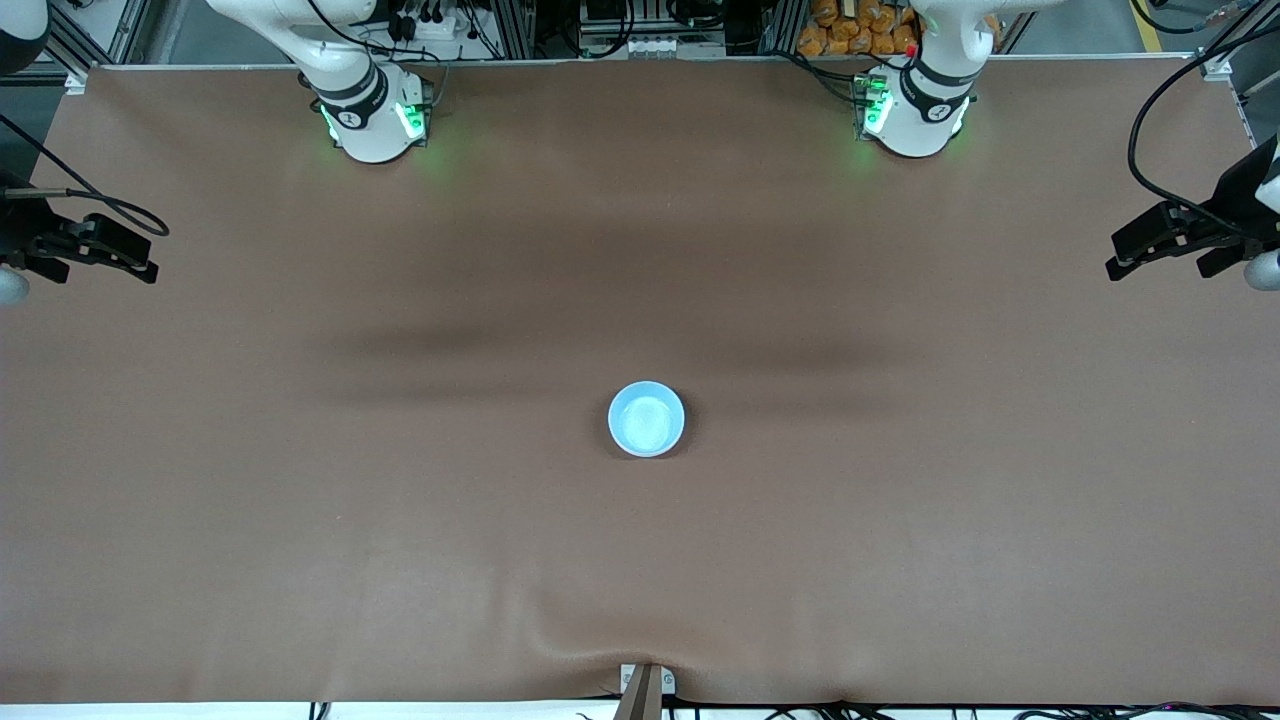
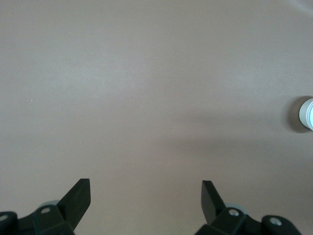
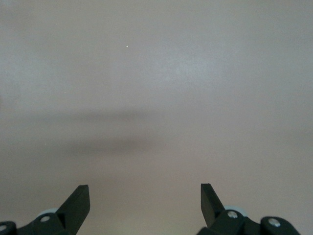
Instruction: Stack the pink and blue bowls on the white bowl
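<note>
Front view: blue bowl (image 1: 646, 419) sits mid-table on brown cloth (image 1: 300, 480); left gripper (image 2: 145, 200) and right gripper (image 3: 145, 201) hover wide apart, empty.

Blue bowl (image 2: 307, 114) half cut off

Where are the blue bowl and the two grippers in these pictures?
blue bowl (image 1: 646, 419): front view, middle of its inside.
left gripper (image 2: 146, 198): left wrist view, midway between its open fingertips.
right gripper (image 3: 145, 200): right wrist view, midway between its open fingertips.
</note>
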You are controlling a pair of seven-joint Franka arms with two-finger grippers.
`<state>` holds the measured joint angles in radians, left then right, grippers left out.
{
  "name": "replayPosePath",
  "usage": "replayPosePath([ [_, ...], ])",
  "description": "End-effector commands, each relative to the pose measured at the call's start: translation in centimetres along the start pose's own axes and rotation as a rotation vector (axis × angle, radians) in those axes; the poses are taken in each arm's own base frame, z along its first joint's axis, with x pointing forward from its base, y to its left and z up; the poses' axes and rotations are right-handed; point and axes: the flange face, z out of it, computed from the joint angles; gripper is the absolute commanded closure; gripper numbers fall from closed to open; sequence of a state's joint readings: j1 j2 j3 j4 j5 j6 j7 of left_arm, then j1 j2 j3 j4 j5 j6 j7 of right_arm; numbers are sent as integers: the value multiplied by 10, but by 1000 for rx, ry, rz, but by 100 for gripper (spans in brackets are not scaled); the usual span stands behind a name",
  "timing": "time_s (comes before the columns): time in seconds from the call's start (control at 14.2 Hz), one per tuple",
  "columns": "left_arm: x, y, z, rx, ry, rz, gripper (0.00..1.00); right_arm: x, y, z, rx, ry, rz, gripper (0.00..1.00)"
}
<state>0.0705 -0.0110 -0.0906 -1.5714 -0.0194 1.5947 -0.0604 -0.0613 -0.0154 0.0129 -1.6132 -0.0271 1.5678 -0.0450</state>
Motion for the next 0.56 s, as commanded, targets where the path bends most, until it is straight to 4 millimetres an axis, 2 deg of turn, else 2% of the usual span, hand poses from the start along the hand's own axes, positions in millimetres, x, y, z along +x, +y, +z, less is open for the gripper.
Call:
replayPosePath([
  [0.0,0,-3,-4,-11,-10,14,0,-9,2,-12,-7,7,48,0],
  [0.14,-1,-2,-3,-11,-18,16,0,-10,-3,-13,0,7,112,0],
  [0.49,-1,-2,-2,-11,-19,17,0,-11,-4,-11,2,-10,114,0],
])
